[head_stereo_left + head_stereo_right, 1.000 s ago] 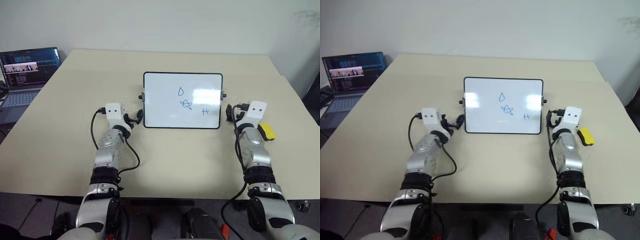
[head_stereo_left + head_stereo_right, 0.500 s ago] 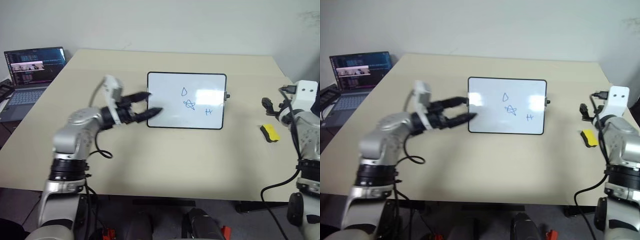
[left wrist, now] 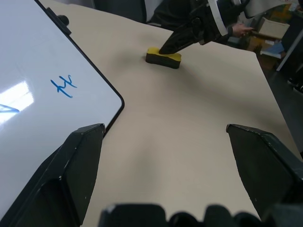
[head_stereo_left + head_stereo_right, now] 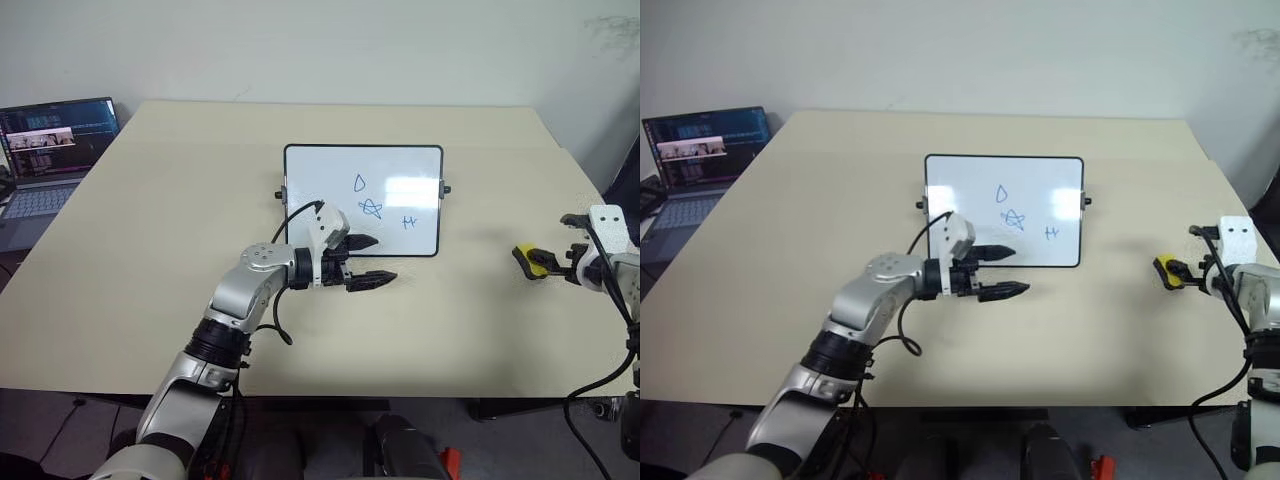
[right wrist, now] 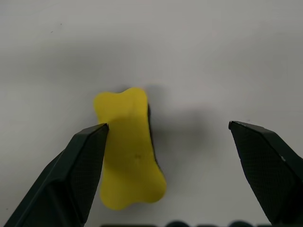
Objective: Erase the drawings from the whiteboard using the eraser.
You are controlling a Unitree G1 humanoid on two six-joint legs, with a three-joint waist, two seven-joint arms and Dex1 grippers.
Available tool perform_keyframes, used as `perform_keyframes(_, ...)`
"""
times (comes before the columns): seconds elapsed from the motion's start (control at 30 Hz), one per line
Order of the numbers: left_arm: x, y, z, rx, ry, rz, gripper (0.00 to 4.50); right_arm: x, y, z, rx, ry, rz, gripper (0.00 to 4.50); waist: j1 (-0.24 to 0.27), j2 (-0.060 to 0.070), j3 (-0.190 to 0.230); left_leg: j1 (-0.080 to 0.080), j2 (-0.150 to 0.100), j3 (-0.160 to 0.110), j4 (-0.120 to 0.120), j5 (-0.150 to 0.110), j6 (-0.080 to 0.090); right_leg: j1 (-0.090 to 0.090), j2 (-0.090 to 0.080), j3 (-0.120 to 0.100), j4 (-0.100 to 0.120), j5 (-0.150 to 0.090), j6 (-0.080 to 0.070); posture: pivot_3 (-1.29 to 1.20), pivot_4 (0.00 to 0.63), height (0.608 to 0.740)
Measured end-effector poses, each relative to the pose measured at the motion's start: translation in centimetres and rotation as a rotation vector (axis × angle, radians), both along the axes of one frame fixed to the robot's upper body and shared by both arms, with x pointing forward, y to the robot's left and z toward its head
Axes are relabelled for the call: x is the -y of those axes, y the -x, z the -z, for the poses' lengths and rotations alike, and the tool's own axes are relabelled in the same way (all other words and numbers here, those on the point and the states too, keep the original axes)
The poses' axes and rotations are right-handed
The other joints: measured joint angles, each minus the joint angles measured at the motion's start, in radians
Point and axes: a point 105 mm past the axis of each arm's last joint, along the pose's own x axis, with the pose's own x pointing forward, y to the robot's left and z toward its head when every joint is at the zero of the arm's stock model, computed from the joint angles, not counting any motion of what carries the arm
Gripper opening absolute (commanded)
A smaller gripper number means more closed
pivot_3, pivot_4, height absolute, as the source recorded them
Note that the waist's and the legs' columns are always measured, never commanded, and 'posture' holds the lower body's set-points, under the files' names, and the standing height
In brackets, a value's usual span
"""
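From the left eye view, the small glossy white whiteboard with a thin black frame lies mid-table on the beige tabletop, bearing blue marker drawings: a teardrop, a scribbled star and an "H"-like mark. The left gripper hovers at the board's near edge, fingers spread, holding nothing. At the table's right side, the right gripper sits beside the bright yellow oblong eraser. An open grey laptop stands at the far left; its screen text is unreadable. In the left wrist view, the board's corner shows the "H" mark. In the right wrist view, the eraser's bone-shaped yellow top lies between the parted fingers, against one fingertip, ungrasped.
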Motion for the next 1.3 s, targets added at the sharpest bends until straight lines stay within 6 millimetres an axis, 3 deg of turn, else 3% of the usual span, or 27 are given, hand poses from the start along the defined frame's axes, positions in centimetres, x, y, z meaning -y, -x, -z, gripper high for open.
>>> perform_keyframes(0.43, -0.1, 0.3, 0.3, -0.007, -0.002, 0.003, 4.50, -0.4, -0.3, 0.4, -0.002, -0.017, -0.035, 4.47, 0.002, 0.000, 0.000, 0.000, 0.000, 0.000, 0.000, 0.000, 0.000, 0.000, 0.000, 0.000, 0.000, 0.000, 0.000, 0.00, 0.150, 0.740)
perform_keyframes(0.83, -0.1, 0.1, 0.3, -0.001, -0.011, -0.015, 4.50, -0.7, -0.5, -1.3, 0.055, -0.009, -0.047, 4.47, 0.002, 0.000, 0.000, 0.000, 0.000, 0.000, 0.000, 0.000, 0.000, 0.000, 0.000, 0.000, 0.000, 0.000, 0.000, 0.00, 0.150, 0.740)
perform_keyframes(1.13, -0.3, 0.2, 0.4, -0.001, -0.016, -0.018, 4.50, -1.1, -0.4, 0.0, 0.019, -0.018, -0.034, 4.47, 0.002, 0.000, 0.000, 0.000, 0.000, 0.000, 0.000, 0.000, 0.000, 0.000, 0.000, 0.000, 0.000, 0.000, 0.000, 0.00, 0.150, 0.740)
perform_keyframes(1.23, -0.3, 0.2, 0.4, 0.001, -0.017, -0.017, 4.50, -1.1, -0.4, 0.4, 0.014, -0.023, -0.028, 3.92, 0.002, 0.000, 0.000, 0.000, 0.000, 0.000, 0.000, 0.000, 0.000, 0.000, 0.000, 0.000, 0.000, 0.000, 0.000, 0.00, 0.150, 0.740)
perform_keyframes(1.3, -0.4, 0.2, 0.5, -0.001, -0.019, -0.020, 4.50, -1.0, -0.4, 0.5, 0.012, -0.025, -0.025, 3.25, 0.002, 0.000, 0.000, 0.000, 0.000, 0.000, 0.000, 0.000, 0.000, 0.000, 0.000, 0.000, 0.000, 0.000, 0.000, 0.00, 0.150, 0.740)
